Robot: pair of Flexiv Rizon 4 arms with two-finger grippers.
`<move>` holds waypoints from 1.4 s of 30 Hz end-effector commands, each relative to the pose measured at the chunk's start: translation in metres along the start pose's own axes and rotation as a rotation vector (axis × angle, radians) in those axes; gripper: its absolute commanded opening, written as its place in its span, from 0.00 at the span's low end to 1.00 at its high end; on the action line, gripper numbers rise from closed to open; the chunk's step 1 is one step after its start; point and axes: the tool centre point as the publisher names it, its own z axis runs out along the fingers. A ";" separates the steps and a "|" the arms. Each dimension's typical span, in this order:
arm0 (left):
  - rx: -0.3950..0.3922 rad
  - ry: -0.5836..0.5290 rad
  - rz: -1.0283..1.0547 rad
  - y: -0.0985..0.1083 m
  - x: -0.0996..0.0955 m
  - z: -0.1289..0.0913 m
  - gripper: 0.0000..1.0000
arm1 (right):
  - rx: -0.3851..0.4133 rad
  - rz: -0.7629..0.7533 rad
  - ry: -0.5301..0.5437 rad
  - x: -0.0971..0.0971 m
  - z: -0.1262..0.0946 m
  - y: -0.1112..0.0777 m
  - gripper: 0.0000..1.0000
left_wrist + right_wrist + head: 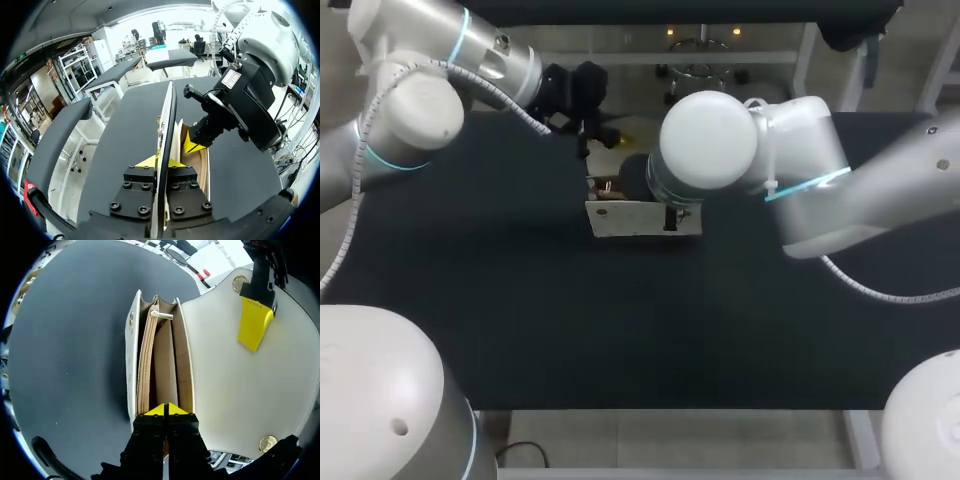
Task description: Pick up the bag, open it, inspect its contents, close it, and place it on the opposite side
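Left arm (410,110) comes in from 10 o'clock. The left gripper (162,162) pinches the raised flap (168,120), which runs edge-on between its yellow tips. The white bag (640,220) stands mid-table (470,300), with the flap lifted on its 12 o'clock side and its mouth open. Tan lining and a zip pocket (146,365) show inside. Right arm (800,170) enters from 3 o'clock. The right gripper (163,410), tips pressed together, sits at the open mouth over the inner compartments.

Head overhead; wrists close, sharing bag (640,218).
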 end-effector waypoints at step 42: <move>0.029 0.073 0.085 -0.006 0.003 -0.004 0.00 | 0.043 -0.014 0.110 0.009 0.036 -0.006 1.00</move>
